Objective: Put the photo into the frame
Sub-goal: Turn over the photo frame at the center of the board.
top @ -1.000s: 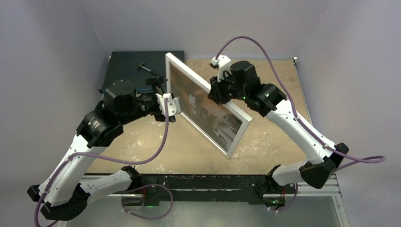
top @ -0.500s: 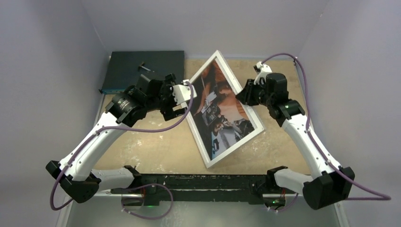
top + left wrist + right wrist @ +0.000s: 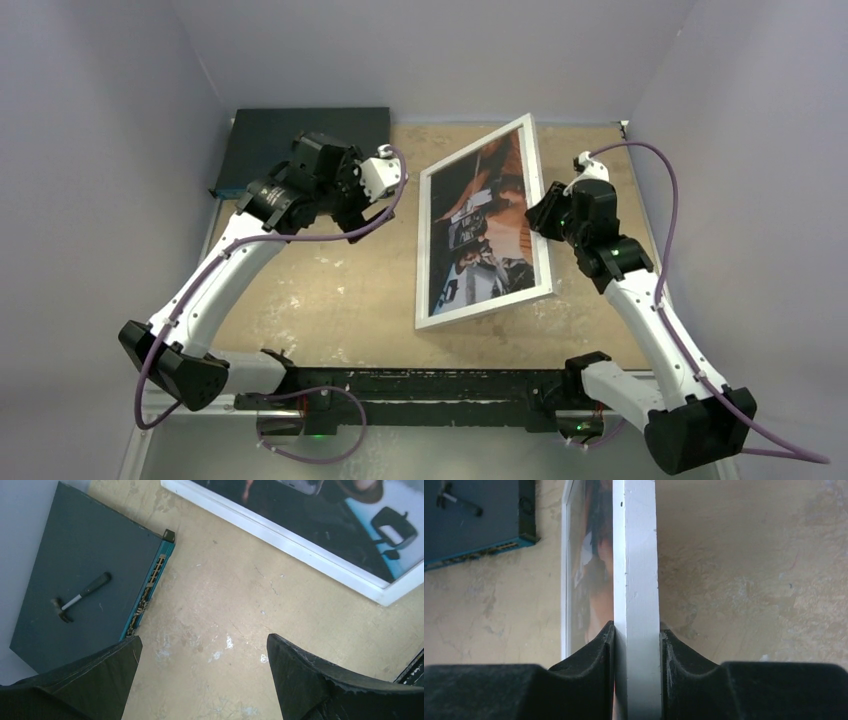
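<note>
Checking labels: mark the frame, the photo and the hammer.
the frame (image 3: 485, 308), top view, lower white border.
the photo (image 3: 480, 232), top view, middle of the image.
the hammer (image 3: 80, 599), left wrist view, its shaft.

One white frame, one photo, one dark flat box, one small hammer, two claws

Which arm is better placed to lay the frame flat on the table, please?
Right, probably. The right gripper is clamped on the white edge of the frame, while the left gripper hangs open above the table, apart from the frame and holding nothing.
</note>
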You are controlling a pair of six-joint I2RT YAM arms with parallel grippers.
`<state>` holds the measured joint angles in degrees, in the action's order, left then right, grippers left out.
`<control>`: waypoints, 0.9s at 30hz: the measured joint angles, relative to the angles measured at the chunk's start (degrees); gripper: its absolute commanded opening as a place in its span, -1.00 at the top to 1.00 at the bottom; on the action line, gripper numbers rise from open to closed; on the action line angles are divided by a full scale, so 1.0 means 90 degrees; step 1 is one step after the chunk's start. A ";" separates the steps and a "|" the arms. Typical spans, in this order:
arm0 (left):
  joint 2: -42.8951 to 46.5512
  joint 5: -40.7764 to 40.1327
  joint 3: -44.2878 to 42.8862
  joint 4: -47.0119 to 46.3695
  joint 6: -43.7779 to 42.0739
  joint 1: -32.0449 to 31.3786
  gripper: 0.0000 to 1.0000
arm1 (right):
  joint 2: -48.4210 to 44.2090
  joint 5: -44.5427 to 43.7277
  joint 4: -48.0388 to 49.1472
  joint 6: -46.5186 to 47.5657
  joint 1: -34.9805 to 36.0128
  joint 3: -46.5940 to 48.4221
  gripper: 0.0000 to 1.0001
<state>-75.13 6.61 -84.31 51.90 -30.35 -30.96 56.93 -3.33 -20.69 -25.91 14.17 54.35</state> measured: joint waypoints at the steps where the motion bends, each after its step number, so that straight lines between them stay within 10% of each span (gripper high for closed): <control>1: 0.0002 0.0061 0.0000 -0.0015 0.0019 0.0078 -0.89 | 0.0000 -0.0107 0.0102 -0.0153 -0.0012 -0.0100 1.00; 27: -0.0566 0.1732 0.0199 0.0032 0.0087 0.1933 -0.97 | 0.0532 0.0491 0.2582 -0.2113 -0.0100 -0.3551 0.81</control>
<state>-80.23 22.20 -82.52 52.18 -29.56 -13.56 61.71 1.08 2.55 -44.93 13.28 22.39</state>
